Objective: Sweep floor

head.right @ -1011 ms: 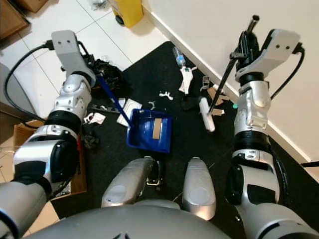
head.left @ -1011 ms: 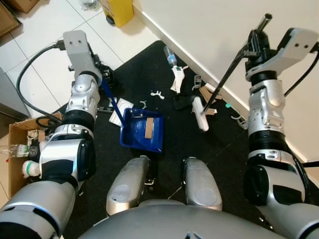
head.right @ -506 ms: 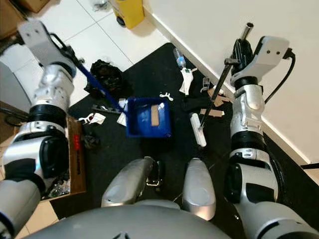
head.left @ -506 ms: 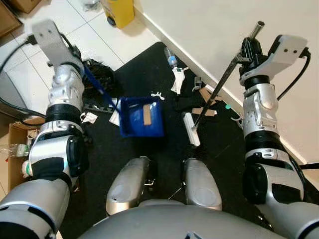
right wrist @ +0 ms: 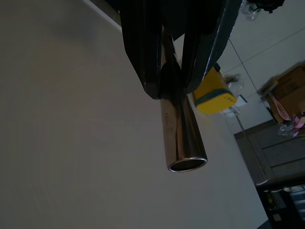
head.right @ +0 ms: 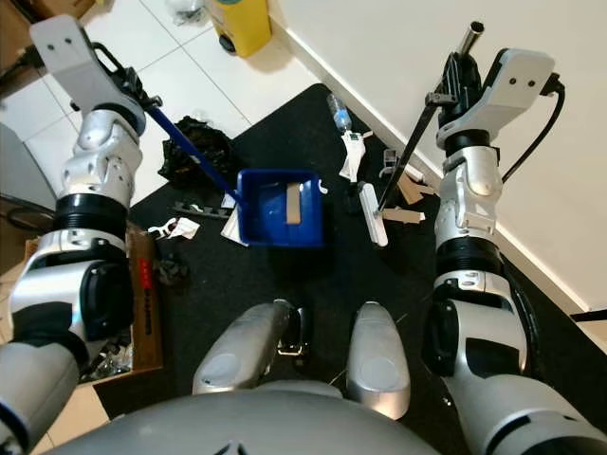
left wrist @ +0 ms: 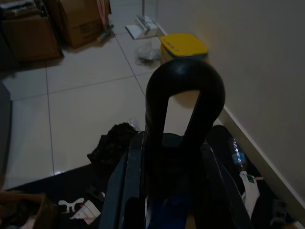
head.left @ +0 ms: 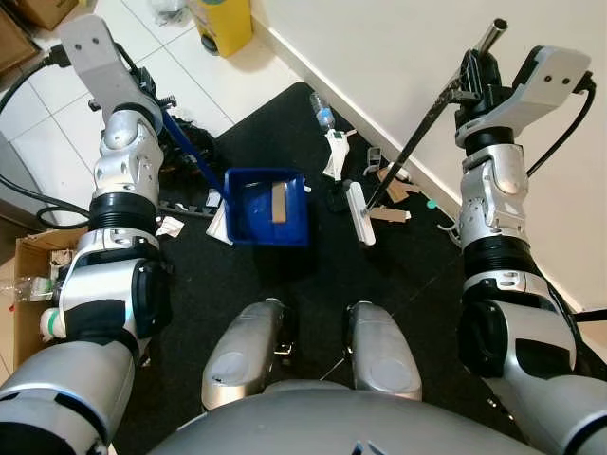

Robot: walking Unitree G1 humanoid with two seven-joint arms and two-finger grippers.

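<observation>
A blue dustpan (head.left: 268, 207) is held just above the black mat (head.left: 285, 123) ahead of my feet, with a strip of cardboard (head.left: 278, 202) lying in it. Its long blue handle runs up to my left gripper (head.left: 159, 102), which is shut on the black loop grip (left wrist: 185, 90). My right gripper (head.left: 471, 83) is shut on the broom's black stick near its metal top end (right wrist: 183, 143). The broom's white head (head.left: 358, 213) rests on the mat just right of the dustpan. Litter lies beyond it: a plastic bottle (head.left: 322, 112), a white packet (head.left: 337, 147), cardboard scraps (head.left: 391, 214).
A wall and skirting board (head.left: 379, 123) run diagonally close on the right. A black bag (head.left: 185, 142) lies at the mat's left edge, with an open cardboard box (head.left: 28, 275) near my left side. A yellow bin (head.left: 223, 19) stands at the back on white tiles.
The dustpan has moved away from my feet and turned square as my left arm reached further out. The broom head swung in towards me, then back beside the dustpan.
</observation>
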